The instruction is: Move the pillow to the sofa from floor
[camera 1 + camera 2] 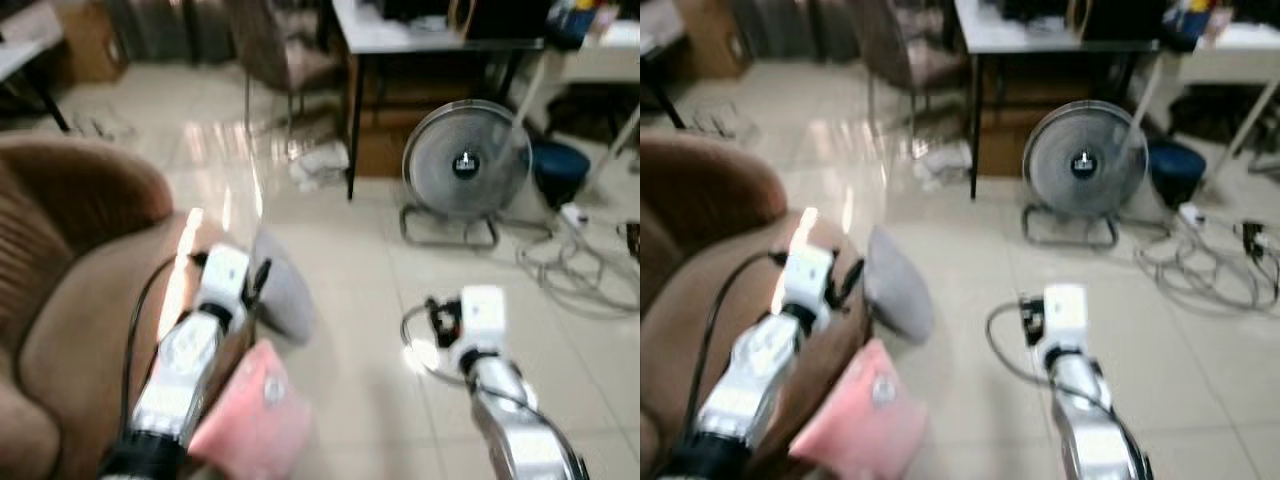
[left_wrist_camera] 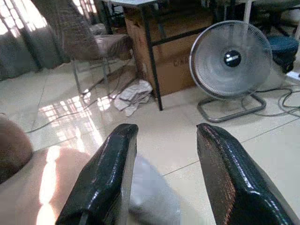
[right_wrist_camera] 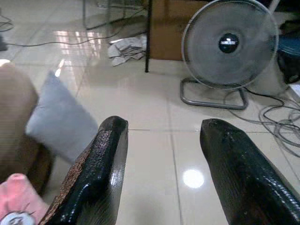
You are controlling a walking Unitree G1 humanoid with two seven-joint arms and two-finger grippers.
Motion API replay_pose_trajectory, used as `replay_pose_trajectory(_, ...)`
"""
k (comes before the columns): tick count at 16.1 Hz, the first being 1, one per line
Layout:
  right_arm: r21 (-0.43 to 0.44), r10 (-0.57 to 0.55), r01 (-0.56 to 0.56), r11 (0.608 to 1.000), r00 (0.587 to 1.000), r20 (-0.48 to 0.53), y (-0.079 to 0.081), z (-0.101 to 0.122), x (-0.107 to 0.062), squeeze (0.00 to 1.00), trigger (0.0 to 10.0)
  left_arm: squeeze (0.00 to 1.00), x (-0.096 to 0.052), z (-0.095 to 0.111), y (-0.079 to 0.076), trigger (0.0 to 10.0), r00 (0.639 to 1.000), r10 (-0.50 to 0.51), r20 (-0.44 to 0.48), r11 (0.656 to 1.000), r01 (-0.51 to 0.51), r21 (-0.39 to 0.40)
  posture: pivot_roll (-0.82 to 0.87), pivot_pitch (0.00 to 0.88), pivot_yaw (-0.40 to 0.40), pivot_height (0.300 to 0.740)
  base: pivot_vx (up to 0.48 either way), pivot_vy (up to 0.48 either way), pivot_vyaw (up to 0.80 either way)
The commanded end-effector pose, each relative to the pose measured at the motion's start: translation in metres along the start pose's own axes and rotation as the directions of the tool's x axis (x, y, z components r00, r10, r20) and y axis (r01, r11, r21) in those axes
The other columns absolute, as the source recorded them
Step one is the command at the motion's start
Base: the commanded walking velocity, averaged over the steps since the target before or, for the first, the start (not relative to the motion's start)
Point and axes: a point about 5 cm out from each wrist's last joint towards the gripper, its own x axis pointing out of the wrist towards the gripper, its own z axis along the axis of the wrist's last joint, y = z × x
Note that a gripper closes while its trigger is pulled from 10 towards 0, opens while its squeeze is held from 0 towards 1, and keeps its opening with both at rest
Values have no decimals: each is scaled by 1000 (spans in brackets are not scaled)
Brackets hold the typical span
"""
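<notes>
A grey pillow (image 3: 61, 119) leans on the brown sofa (image 1: 90, 300) — a pink pillow (image 1: 255, 410) at its 6 o'clock. Left hand (image 2: 164, 154) fingers apart above the sofa; right hand (image 3: 161, 154) — fingers apart, holding nothing — over the floor (image 3: 154, 108).

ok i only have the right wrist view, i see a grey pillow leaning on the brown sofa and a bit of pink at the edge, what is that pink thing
Observer: A soft pink square cushion with a small round mark, on the floor against the brown fabric sofa, nearer the robot than the grey pillow.
Operator: where's the left gripper
Observer: The left gripper is raised over the sofa's edge, fingers open, the grey pillow just beyond them.
Operator: is anything on the sofa seat
Observer: Only the left arm passes over it; the blur hides finer detail.
Operator: what's past the round grey fan
Observer: A white-topped table with black legs stands behind the round grey floor fan.
</notes>
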Motion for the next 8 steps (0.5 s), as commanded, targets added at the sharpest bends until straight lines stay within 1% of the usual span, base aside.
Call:
replay_pose_trajectory(1,-14,-15,15,1000,1000,-4,-6,0,0,0,10000,0,2,7,-3,10000,999,-15,36,1000,14,11,-43,0,43,740,0,0,0)
replay_pose_trajectory(2,-13,-14,14,1000,1000,-3,-6,0,0,0,10000,0,2,8,-3,10000,999,-12,39,1000,12,8,-43,0,43,740,0,0,0)
replay_pose_trajectory(3,-13,-14,14,1000,1000,-2,-7,0,0,0,10000,0,2,8,-4,10000,999,-13,42,1000,13,3,-42,0,42,740,0,-240,0)
replay_pose_trajectory(4,-14,-14,14,1000,1000,-1,-6,0,0,0,10000,0,1,8,-3,10000,999,-11,42,1000,11,-3,-43,0,43,740,0,0,0)
replay_pose_trajectory(5,-14,-15,15,1000,1000,-1,-6,0,0,0,10000,0,1,8,-3,10000,999,-7,44,999,9,-42,-43,0,44,740,0,0,0)
replay_pose_trajectory(8,-14,-17,17,1000,1000,-2,-6,0,0,0,10000,0,1,9,-3,10000,999,-9,49,999,11,-45,-44,0,45,740,0,0,0)
